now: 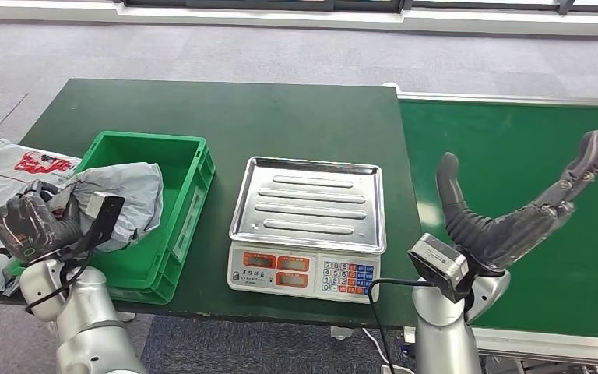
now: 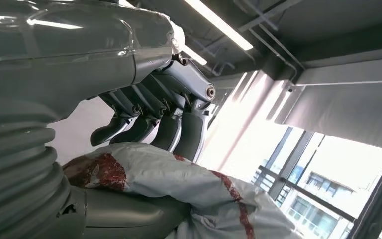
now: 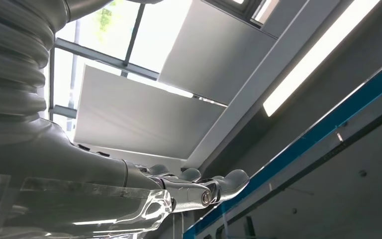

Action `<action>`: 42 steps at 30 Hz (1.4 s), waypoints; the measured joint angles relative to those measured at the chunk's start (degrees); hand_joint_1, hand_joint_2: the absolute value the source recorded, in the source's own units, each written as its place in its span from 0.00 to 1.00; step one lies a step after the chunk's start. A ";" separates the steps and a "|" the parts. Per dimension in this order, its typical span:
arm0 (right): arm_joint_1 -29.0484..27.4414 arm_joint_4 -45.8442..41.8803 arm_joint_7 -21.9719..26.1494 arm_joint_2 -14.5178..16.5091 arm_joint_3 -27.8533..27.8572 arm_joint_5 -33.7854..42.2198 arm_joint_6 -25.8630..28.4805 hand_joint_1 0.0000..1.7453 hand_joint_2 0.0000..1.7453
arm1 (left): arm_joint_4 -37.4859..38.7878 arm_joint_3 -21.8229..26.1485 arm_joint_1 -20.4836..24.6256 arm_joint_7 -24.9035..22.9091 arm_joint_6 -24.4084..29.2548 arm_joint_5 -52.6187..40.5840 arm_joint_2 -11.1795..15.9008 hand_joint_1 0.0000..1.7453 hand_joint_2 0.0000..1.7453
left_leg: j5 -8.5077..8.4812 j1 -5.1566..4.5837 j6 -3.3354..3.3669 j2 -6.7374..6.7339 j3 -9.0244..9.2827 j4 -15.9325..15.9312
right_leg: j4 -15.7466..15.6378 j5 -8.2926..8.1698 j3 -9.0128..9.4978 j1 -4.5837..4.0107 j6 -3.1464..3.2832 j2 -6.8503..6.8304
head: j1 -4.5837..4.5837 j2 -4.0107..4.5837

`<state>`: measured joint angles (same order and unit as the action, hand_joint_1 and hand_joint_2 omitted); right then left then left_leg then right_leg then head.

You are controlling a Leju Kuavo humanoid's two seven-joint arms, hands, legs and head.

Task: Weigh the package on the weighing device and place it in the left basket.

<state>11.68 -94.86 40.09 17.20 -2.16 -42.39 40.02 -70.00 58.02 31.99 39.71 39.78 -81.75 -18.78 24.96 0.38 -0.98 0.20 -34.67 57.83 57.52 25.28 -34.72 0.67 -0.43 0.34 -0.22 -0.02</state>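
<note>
We hold the package over the left basket, scale pan empty.

Largest first: the dark green table (image 1: pixel 226 109) carries the green rectangular plastic basket (image 1: pixel 173 226) at our left and, just to its right, the electronic scale with a ribbed stainless steel pan (image 1: pixel 309 202). The grey crumpled plastic mailer package with red print (image 1: pixel 128 195) sits in our left hand (image 1: pixel 31 226), which clasps it from the near-left side; the left wrist view shows the dark fingers (image 2: pixel 179 129) curled down onto the wrapping. The package bulges away from that hand towards the right, over the basket's near-left corner, so we judge the drop calls for little more than lowering and letting go. Our right hand (image 1: pixel 514 210) hangs spread and empty over the green conveyor belt (image 1: pixel 514 156), well apart from the basket.
</note>
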 joint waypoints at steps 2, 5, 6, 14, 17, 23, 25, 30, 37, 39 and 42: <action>0.00 0.13 0.00 0.00 -0.04 0.01 0.00 0.00 1.00 | -0.24 0.48 0.53 -1.23 0.00 -2.44 0.03 0.57 1.00 | 0.00 0.00 0.00 0.01 0.00 0.00 | 0.00 0.00 0.00 0.00 0.00 -0.01 | 0.01 0.00; 0.00 0.31 -0.01 0.00 -0.15 0.01 0.00 0.00 1.00 | -0.15 0.23 0.72 -6.76 0.00 -3.44 0.22 0.00 1.00 | 0.00 0.00 0.00 -0.04 0.02 0.00 | 0.00 -0.01 -0.01 0.00 0.01 0.02 | 0.01 0.00; 0.00 0.35 -0.01 0.00 -0.20 0.01 0.00 0.00 1.00 | -0.02 -0.37 0.57 -9.61 0.00 -3.53 0.40 0.00 1.00 | 0.00 0.00 0.00 -0.06 0.03 0.00 | 0.00 -0.01 -0.02 -0.01 0.01 0.03 | 0.00 0.00; 0.01 0.55 0.00 0.00 -0.49 -0.20 0.00 0.00 1.00 | 6.16 -3.98 0.78 -2.05 0.00 10.51 1.30 0.00 0.00 | -0.01 0.00 -0.01 0.03 0.03 0.00 | 0.00 -0.02 0.01 -0.02 0.04 -0.05 | 0.01 0.00; 0.01 0.55 0.00 0.00 -0.49 -0.23 0.00 0.00 1.00 | 10.90 -4.76 1.09 -0.02 0.00 18.95 1.75 0.00 0.00 | -0.01 -0.01 -0.01 -0.04 0.04 0.00 | 0.00 -0.04 -0.01 -0.02 0.05 0.00 | 0.01 0.00; 0.01 0.84 0.00 0.00 -0.49 -0.20 0.00 0.00 1.00 | 15.41 -8.58 0.92 0.42 -0.01 26.03 3.21 0.00 0.00 | -0.01 -0.01 -0.01 0.00 0.01 0.01 | 0.00 -0.03 0.00 -0.03 0.05 -0.01 | 0.00 0.00; 0.01 0.99 0.00 0.00 -0.49 -0.14 0.00 0.00 1.00 | 16.02 -9.72 0.76 0.44 -0.01 27.31 3.60 0.00 0.00 | -0.01 0.00 -0.02 0.02 0.01 0.01 | 0.00 -0.03 0.00 -0.04 0.05 -0.03 | 0.00 0.00; 0.03 1.46 0.00 0.00 -0.49 0.01 0.00 0.00 1.00 | 17.00 -12.36 0.35 0.46 0.00 30.39 4.36 0.00 0.00 | -0.02 0.00 -0.02 0.02 0.01 0.01 | 0.00 -0.03 0.01 -0.03 0.05 -0.04 | 0.00 0.00; 0.16 2.65 0.00 0.00 -0.49 0.03 0.00 0.00 1.00 | 16.08 -19.95 -2.39 0.51 -0.06 44.98 5.70 0.00 1.00 | -0.02 0.00 -0.01 0.04 0.01 0.01 | 0.00 -0.03 0.05 -0.02 0.05 -0.07 | 0.00 0.01; 0.19 3.06 -0.01 0.00 -0.48 0.03 0.00 0.00 1.00 | 15.03 -23.65 -3.87 0.52 -0.87 50.96 6.49 0.00 1.00 | -0.02 0.00 -0.01 0.04 0.01 0.01 | 0.00 -0.03 0.04 -0.02 0.05 -0.07 | 0.00 0.00; 0.20 3.51 -0.02 0.00 -0.43 0.02 0.00 0.00 1.00 | 14.15 -29.77 -5.69 0.51 -3.49 56.45 8.03 0.00 1.00 | -0.02 0.00 -0.01 0.07 0.00 0.01 | 0.00 -0.03 0.03 -0.03 0.05 -0.09 | 0.00 0.00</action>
<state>11.88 -91.35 40.06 17.20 -2.59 -42.38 40.02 -55.85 28.25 26.31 40.23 36.28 -25.30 -10.75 24.94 0.38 -0.99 0.26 -34.67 57.84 57.52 25.25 -34.69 0.64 -0.37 0.25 -0.22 -0.02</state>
